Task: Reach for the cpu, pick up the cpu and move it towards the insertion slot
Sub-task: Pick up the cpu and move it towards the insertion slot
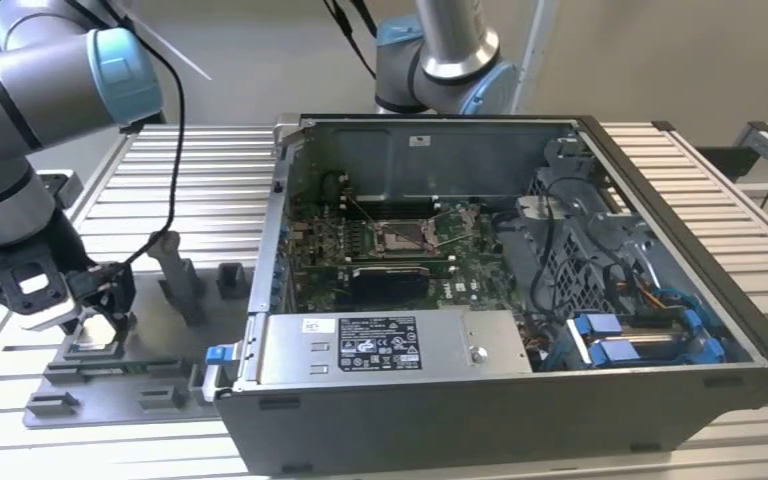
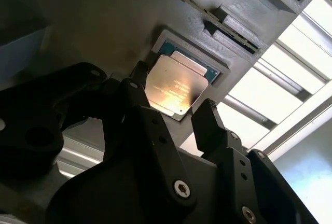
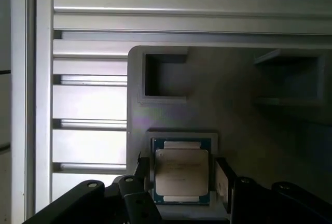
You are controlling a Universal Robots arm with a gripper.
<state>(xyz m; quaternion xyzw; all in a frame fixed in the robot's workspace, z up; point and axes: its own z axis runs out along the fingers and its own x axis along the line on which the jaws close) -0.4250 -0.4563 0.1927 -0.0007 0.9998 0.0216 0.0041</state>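
Observation:
The cpu is a flat silvery square chip lying in a shallow recess of the grey fixture plate. In both wrist views my gripper is open, its black fingers low on either side of the cpu with narrow gaps. In the exterior view the gripper hangs over the fixture plate at that view's left. The insertion slot, a shiny square socket, lies on the green motherboard inside the open computer case, near the exterior view's middle.
The open computer case stands in the middle of the ribbed metal table, with a silver power supply at its front. Grey fixture blocks rise from the plate beside the gripper. A second arm stands behind the case.

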